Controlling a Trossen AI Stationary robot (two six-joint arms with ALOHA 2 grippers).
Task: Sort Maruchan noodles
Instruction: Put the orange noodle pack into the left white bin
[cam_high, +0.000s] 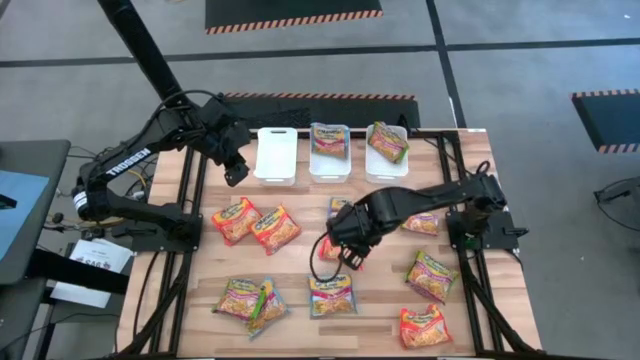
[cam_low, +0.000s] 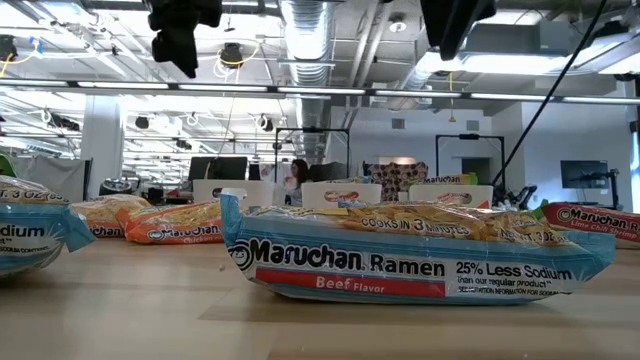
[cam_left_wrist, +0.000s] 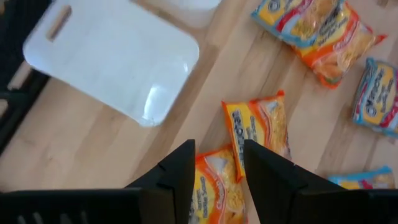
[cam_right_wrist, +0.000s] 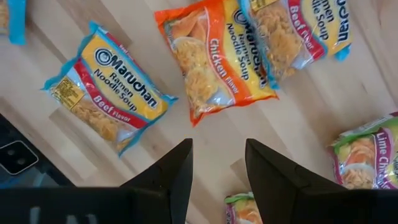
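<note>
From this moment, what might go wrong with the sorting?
The right gripper hangs open over an orange Chicken packet that a blue Beef packet overlaps; a grasp there may lift both or drag one. The packets look shiny, so one may slip from the fingers. The left gripper is open near the empty bin.

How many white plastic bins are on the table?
3, side by side along one table edge: the left white rectangular plastic bin is empty; the middle bin holds a shiny ramen packet, and the right bin holds another.
</note>
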